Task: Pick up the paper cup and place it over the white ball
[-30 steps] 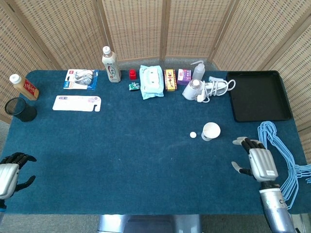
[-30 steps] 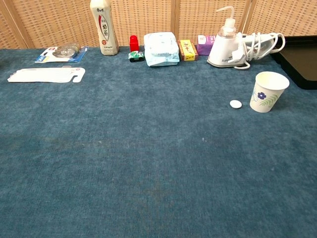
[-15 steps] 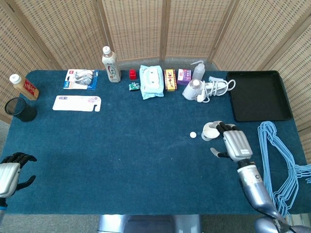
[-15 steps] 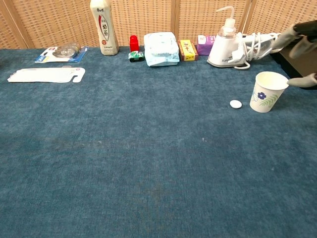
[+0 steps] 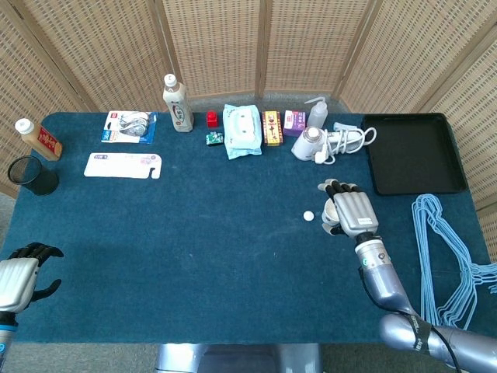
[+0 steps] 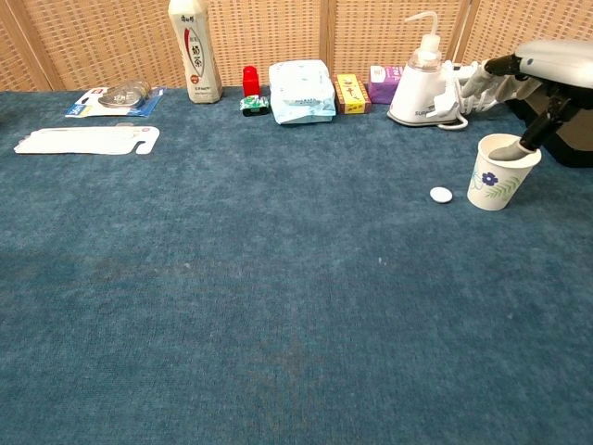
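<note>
The paper cup (image 6: pixel 498 176), white with a blue flower, stands upright on the blue table, mouth up. The small white ball (image 6: pixel 441 195) lies just to its left, also seen as the ball (image 5: pixel 308 216) in the head view. My right hand (image 5: pixel 349 208) hovers at the cup and hides most of it from above. In the chest view the right hand (image 6: pixel 547 65) has its fingers stretched out above the rim while its thumb is in front of the cup. My left hand (image 5: pixel 19 276) hovers at the near left table edge, fingers apart, holding nothing.
A black tray (image 5: pixel 411 151) lies right of the cup, and blue hangers (image 5: pixel 450 249) hang off the right edge. Behind the cup stand a white garment steamer with cord (image 5: pixel 322 144) and a squeeze bottle (image 6: pixel 428 55). Bottles, wipes and small boxes line the back.
My right hand has moved from the near right edge forward and leftward, ending at the cup with its thumb on the near side. Cup, ball and left hand have stayed put.
</note>
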